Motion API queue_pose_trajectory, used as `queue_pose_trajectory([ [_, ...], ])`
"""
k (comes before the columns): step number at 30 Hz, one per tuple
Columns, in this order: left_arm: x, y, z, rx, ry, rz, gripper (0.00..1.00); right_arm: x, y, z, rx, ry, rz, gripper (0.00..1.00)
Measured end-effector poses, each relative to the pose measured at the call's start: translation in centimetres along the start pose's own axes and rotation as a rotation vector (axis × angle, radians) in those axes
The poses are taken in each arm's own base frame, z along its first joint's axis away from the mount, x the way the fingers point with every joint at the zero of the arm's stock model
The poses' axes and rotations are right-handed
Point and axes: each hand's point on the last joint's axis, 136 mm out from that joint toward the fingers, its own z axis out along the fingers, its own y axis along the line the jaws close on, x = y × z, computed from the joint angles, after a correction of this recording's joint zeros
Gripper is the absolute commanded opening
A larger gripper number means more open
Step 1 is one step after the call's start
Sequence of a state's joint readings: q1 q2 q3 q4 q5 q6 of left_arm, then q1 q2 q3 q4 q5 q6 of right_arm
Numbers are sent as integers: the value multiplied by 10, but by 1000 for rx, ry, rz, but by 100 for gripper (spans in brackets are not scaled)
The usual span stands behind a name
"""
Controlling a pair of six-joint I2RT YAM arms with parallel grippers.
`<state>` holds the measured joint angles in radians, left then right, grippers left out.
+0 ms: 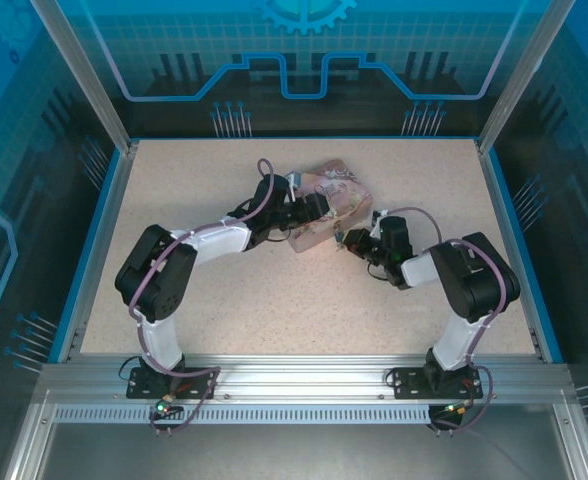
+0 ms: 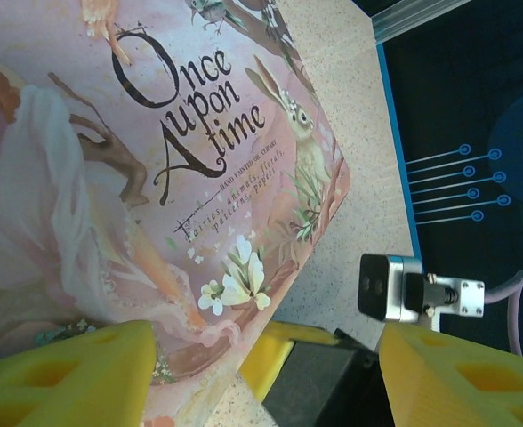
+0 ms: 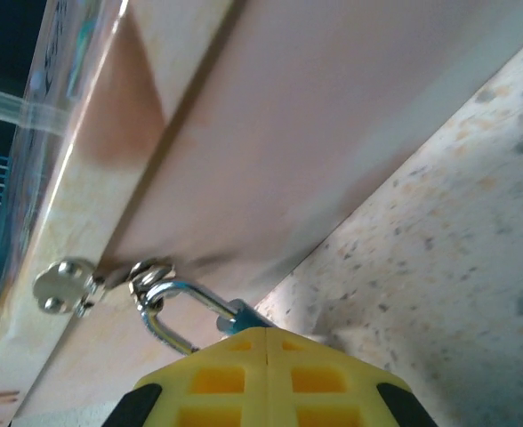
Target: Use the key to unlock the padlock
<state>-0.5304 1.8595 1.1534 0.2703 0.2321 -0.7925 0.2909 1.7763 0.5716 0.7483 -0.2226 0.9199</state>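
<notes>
The padlock's blue body [image 3: 237, 314] peeks out just past my right gripper's [image 3: 269, 331] tips, which are shut together. Its thin metal shackle [image 3: 177, 298] hangs through the hasp [image 3: 61, 285] on the side of the pink tin [image 3: 288, 133]. The key is hidden. From above, the right gripper [image 1: 346, 238] is at the tin's [image 1: 332, 190] near right corner. My left gripper [image 1: 314, 212] is open at the tin's near left side. One yellow finger [image 2: 66, 374] reaches over the illustrated lid [image 2: 155, 178] and the other finger [image 2: 466, 374] stands off beside the tin.
The right arm's yellow fingertip and black body [image 2: 319, 374] and its wrist camera [image 2: 390, 286] sit between my left fingers. A blue rim [image 1: 519, 250] borders the speckled table [image 1: 274, 310], with bare surface in front of the tin and to both sides.
</notes>
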Motion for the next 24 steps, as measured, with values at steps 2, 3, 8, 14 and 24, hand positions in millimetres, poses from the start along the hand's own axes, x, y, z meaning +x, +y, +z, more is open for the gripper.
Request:
queue_pose_trajectory([
  [2, 0, 0, 0, 1, -1, 4, 69, -4, 0, 0, 3, -9, 1, 2],
  [3, 0, 0, 0, 1, -1, 7, 68, -6, 2, 1, 2, -10, 1, 4],
  [8, 0, 0, 0, 4, -3, 8, 69, -18, 20, -2, -18, -15, -51, 15],
  [14, 0, 0, 0, 4, -2, 9, 69, -17, 13, -22, -35, -1, -145, 40],
  [24, 1, 0, 0, 4, -1, 10, 69, 5, -14, -9, -95, 154, -210, 38],
])
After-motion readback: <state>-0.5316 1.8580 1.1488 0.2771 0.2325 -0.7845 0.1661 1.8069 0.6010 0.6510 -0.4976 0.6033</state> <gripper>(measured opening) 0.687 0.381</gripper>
